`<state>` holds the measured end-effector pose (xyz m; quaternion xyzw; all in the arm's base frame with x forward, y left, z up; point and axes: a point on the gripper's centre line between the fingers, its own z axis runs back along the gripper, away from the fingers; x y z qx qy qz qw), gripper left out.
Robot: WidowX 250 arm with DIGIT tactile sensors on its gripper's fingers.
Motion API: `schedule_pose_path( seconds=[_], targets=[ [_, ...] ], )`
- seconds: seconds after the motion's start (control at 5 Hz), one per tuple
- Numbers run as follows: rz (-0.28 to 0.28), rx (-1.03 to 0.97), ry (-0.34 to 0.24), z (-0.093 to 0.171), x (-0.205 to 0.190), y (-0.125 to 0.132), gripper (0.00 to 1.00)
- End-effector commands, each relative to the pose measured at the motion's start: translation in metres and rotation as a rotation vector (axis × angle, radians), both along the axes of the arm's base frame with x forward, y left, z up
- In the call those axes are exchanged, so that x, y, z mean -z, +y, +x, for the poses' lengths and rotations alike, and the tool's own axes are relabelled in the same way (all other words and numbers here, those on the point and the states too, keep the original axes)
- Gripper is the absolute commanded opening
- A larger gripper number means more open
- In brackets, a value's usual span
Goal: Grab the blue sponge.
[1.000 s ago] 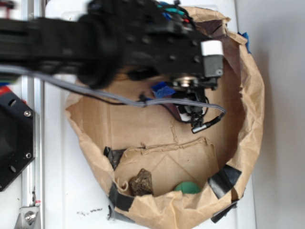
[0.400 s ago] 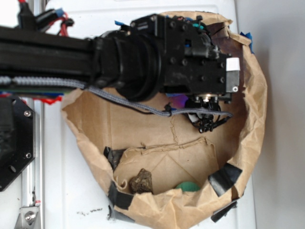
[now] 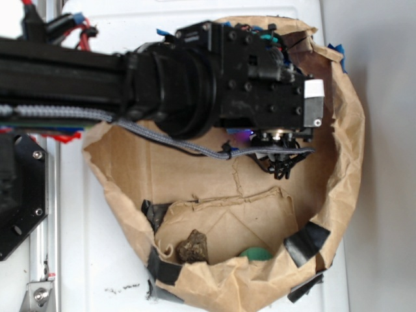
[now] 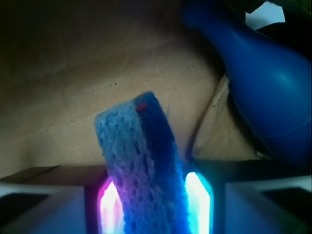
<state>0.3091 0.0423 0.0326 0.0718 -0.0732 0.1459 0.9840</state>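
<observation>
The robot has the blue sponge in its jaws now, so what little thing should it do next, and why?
Probably lift straight up a little. In the wrist view the blue sponge stands pinched between the jaws of the gripper, so the grab looks done. The glossy blue object sits close on one side, so rising should clear it better than sliding sideways.

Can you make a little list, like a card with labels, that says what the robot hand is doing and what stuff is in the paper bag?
hand: hand closed on the blue sponge, one glowing pad on each side
sponge: standing on its thin edge between the pads
beside it: glossy blue plastic object, to the right in the wrist view
floor: brown paper bag
also in bag: brown lump, green thing, mostly hidden behind the bag's rim
</observation>
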Motion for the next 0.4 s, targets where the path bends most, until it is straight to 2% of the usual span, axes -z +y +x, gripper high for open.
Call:
schedule_pose_path(
  seconds=[0.0, 0.2],
  targets=[
    [0.01, -0.008, -0.046, 0.003, -0.021, 0.003, 0.0],
    [0.005, -0.014, -0.041, 0.0, -0.037, 0.002, 0.0]
  ],
)
